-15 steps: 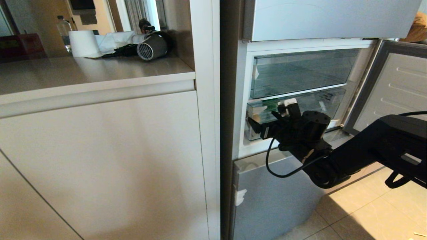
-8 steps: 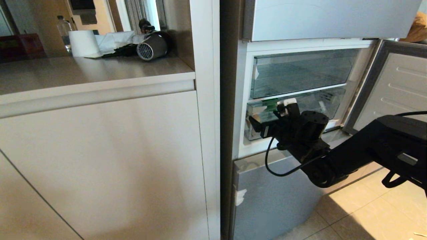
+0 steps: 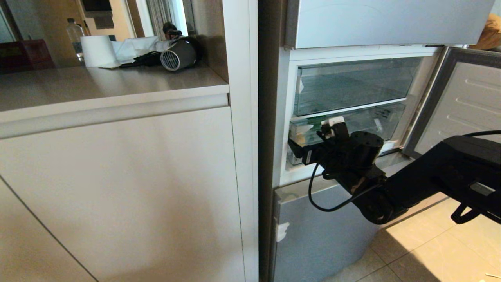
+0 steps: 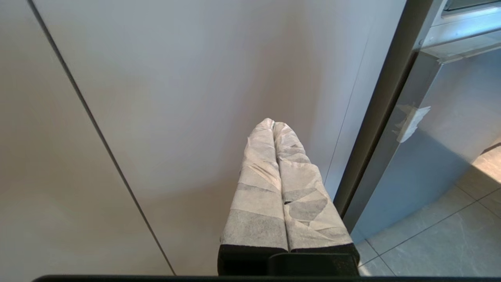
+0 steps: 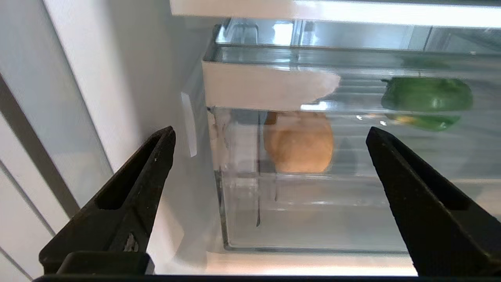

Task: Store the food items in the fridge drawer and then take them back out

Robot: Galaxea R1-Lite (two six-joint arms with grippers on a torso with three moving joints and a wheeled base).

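The potato (image 5: 299, 143) is lying inside the lower clear drawer (image 5: 313, 219) of the fridge, behind its see-through front near the left wall, and the green pepper (image 5: 426, 96) is sitting to its right in the same drawer. We are holding our right gripper (image 5: 270, 137) just outside that drawer front with its jaws spread wide and empty, the potato showing between them and the pepper above the right jaw. Our left gripper (image 4: 276, 129) is resting with jaws pressed together, facing the white cabinet (image 4: 176, 98) left of the fridge.
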